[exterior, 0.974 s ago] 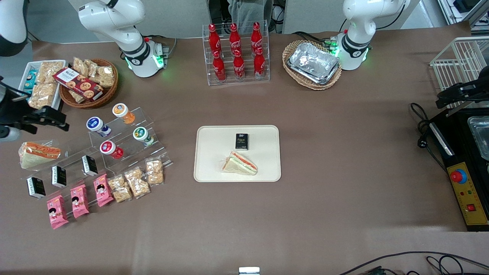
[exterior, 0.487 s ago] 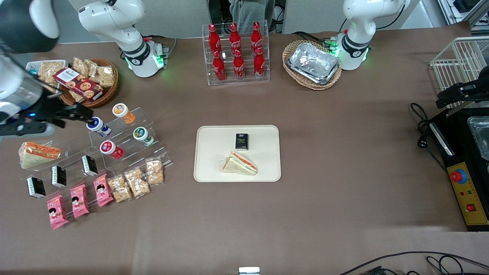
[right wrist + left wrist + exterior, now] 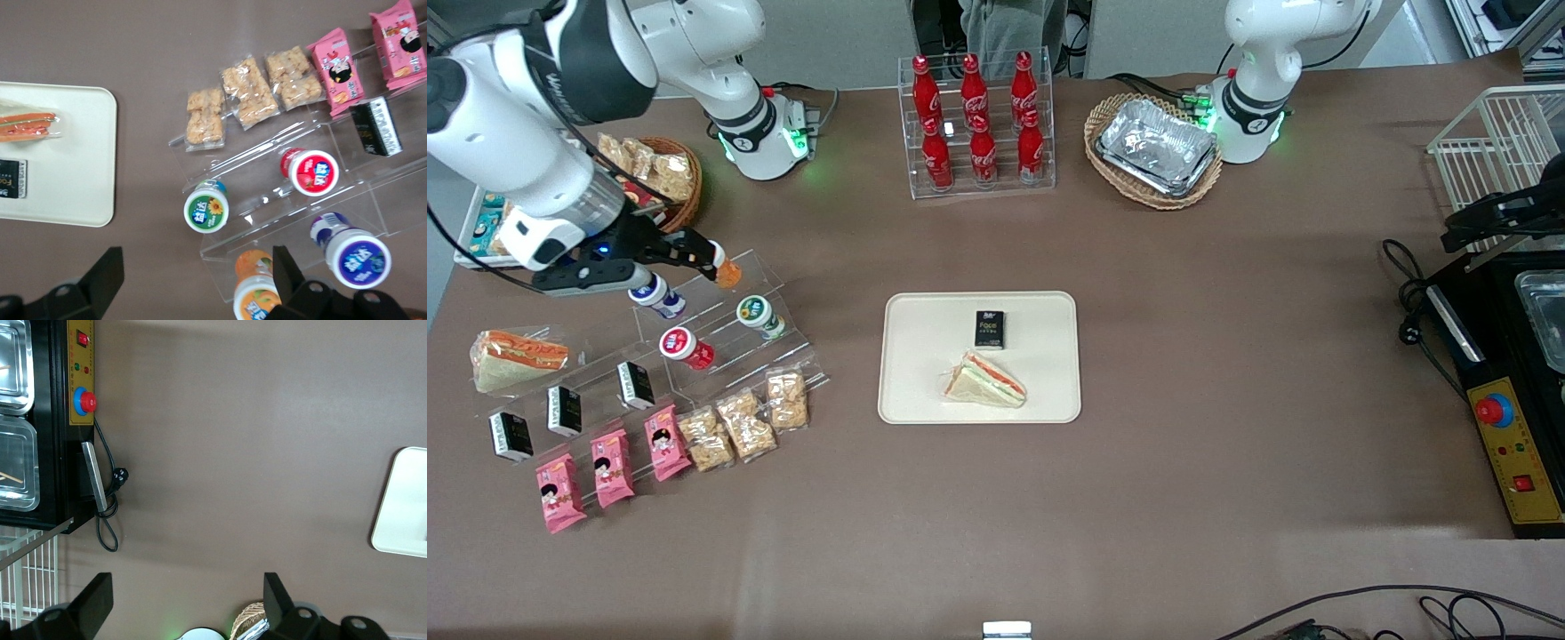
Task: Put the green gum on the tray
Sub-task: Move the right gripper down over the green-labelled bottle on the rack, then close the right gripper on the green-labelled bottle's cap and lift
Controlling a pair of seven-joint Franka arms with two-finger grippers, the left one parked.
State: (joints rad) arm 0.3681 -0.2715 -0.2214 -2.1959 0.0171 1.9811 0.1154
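The green gum (image 3: pixel 754 312), a small bottle with a green-and-white lid, lies on a clear acrylic step stand (image 3: pixel 783 342); it also shows in the right wrist view (image 3: pixel 207 210). The cream tray (image 3: pixel 925 347) lies mid-table, and its corner shows in the right wrist view (image 3: pixel 73 167). My right gripper (image 3: pixel 698 252) hangs open and empty above the stand's top step, over the orange-lidded bottle (image 3: pixel 728 274), a little farther from the front camera than the green gum. In the wrist view the gripper (image 3: pixel 198 283) has its fingers wide apart, with the gum just ahead of them.
On the stand are also a blue-lidded bottle (image 3: pixel 651 293), a red-lidded bottle (image 3: pixel 680 345) and black boxes (image 3: pixel 636 384). Snack packets (image 3: pixel 743 422) lie nearer the front camera. A sandwich (image 3: pixel 985 380) and a black box (image 3: pixel 989 329) sit on the tray. A cola rack (image 3: pixel 976 124) stands at the back.
My right arm has swung in from the working arm's end of the table to above the stand. The gripper now covers the orange bottle's lid. The bottles and tray have not moved.
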